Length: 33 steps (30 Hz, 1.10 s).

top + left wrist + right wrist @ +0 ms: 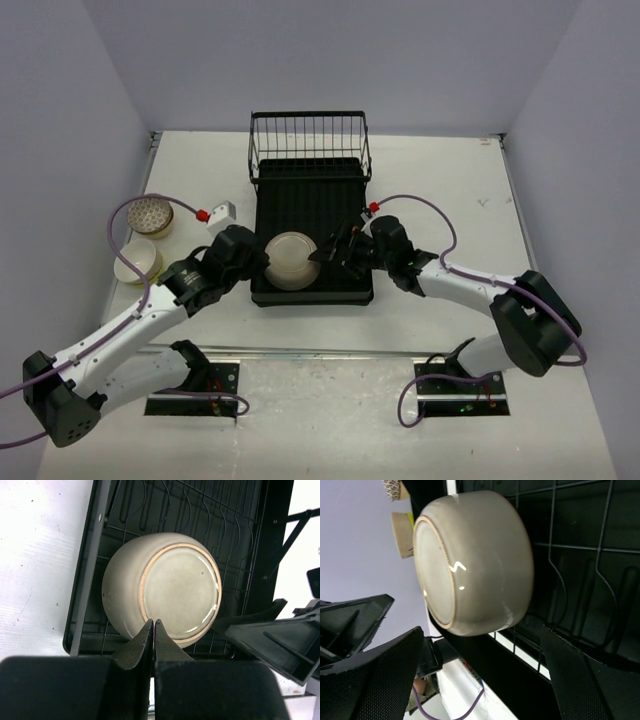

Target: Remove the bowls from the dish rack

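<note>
One bowl [291, 260] lay in the rack [310, 200], just before the right gripper's [481, 635] parted fingers [380, 672]. The left gripper [153, 625] was clenched, empty. Other bowls [137, 262] were out.

I see the larger cream bowl [291, 260] lying upside down on the gridded floor of the black dish rack [310, 200], with its glossy foot ring facing up. It sits between my left gripper [153, 626] and my right gripper [480, 665], at the rack's near end. The rack's wire basket [310, 135] stands beyond both grippers. Well left of my left gripper, a net-patterned bowl [152, 214] and a cream bowl [137, 262] sit upright on the table.
</note>
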{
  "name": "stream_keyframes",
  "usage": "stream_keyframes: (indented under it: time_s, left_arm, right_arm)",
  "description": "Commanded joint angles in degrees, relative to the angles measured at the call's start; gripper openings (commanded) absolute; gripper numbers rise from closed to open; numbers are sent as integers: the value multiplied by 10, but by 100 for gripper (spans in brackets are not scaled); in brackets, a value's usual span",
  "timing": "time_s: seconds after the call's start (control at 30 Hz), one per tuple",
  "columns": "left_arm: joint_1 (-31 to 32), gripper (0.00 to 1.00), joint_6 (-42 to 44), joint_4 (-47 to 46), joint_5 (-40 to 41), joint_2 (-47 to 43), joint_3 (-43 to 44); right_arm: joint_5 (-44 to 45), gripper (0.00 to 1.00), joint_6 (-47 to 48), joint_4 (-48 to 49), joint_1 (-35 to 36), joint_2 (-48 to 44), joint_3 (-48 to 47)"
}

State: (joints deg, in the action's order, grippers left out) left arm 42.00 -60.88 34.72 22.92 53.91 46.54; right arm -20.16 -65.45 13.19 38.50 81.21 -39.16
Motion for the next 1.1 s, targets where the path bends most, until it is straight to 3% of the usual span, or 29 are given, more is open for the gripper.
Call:
stream_keyframes:
  time_s: [0.0, 0.17, 0.27, 0.33, 0.47, 0.87, 1.07]
  left_arm:
    - [-17, 1, -32, -49, -24, -2, -10]
    - [-31, 2, -32, -75, -42, 10, -15]
    - [-37, 16, -31, -76, -44, 23, -12]
    - [-40, 17, -29, -75, -40, 23, -12]
    - [-47, 30, -29, -71, -30, 20, -13]
    - [-63, 21, -22, -61, -27, 22, -18]
    - [-70, 21, -16, -68, -34, 28, -22]
  right_arm:
    - [25, 99, 0, 18, 4, 13, -27]
    - [33, 99, 11, -4, 4, 26, -43]
    - [41, 99, 15, -12, 3, 26, -49]
    - [43, 99, 21, -24, 4, 26, -58]
    - [48, 99, 30, -39, 4, 32, -69]
    - [54, 99, 29, -54, 8, 70, -92]
    - [53, 99, 37, -52, 10, 86, -105]
